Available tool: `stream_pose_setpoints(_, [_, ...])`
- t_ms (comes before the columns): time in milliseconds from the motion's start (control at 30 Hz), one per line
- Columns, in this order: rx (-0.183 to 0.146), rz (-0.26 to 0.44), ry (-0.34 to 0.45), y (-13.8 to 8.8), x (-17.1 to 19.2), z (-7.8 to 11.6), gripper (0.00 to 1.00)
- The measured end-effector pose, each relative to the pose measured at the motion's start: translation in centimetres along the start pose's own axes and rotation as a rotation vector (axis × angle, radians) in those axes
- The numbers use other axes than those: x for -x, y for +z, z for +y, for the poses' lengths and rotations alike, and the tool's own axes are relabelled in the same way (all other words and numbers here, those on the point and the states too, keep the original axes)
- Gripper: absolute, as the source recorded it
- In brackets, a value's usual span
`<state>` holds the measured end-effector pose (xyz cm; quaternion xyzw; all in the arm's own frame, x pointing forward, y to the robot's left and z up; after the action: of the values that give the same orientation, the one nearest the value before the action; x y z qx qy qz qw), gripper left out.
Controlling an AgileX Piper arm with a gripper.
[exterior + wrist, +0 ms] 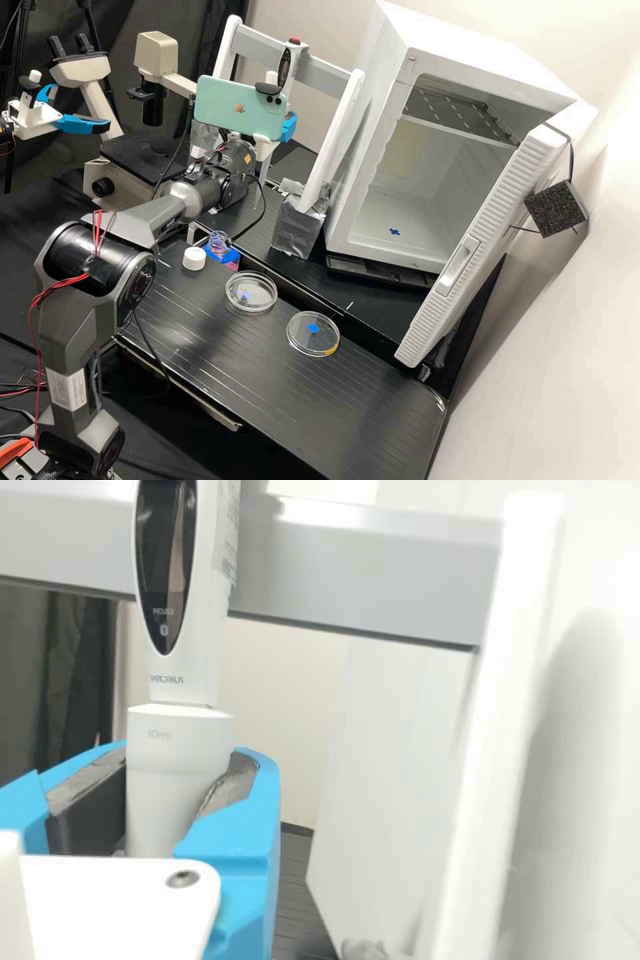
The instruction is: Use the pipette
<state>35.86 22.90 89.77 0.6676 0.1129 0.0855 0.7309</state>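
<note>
Gripping the pipette (180,750) by its pale lower sleeve, the gripper (289,128) has its two blue fingers (245,840) closed in on either side, dark pads facing the sleeve. The pipette stands nearly upright in the wrist view, its dark display above the fingers; in the high view its red-tipped top rises behind the pale green phone (233,110), at the grey crossbar (260,45) of the white stand (333,147). Whether pipette and crossbar touch, I cannot tell. Foil (298,227) wraps the foot of the stand. On the bench (220,360), a white cap (194,258) sits near a small clear bottle (218,244), and to the right of them lie two round clear dishes, one (251,291) nearer the bottle, the other (313,333) farther off with yellow at its rim. Beside the stand is a white cabinet (370,140), its door (480,233) open; a microscope (133,157) stands behind the arm.
</note>
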Motion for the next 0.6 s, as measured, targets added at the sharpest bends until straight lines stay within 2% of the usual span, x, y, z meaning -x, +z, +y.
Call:
stream_pose_setpoints(133, [-0.008, -0.006, 0.009, 0.2, 0.0, 0.3, 0.0])
stream_pose_setpoints(233, [-0.04, -0.01, 0.018, 0.3, 0.0, 0.6, 0.0])
stream_pose_setpoints(300, [-0.041, -0.01, 0.024, 0.4, 0.0, 0.8, 0.0])
stream_pose_setpoints(400, [-0.062, -0.006, 0.032, 0.3, 0.0, 0.9, 0.0])
stream_pose_setpoints(600, [-0.077, 0.001, 0.044, 0.2, 0.2, 1.3, 0.0])
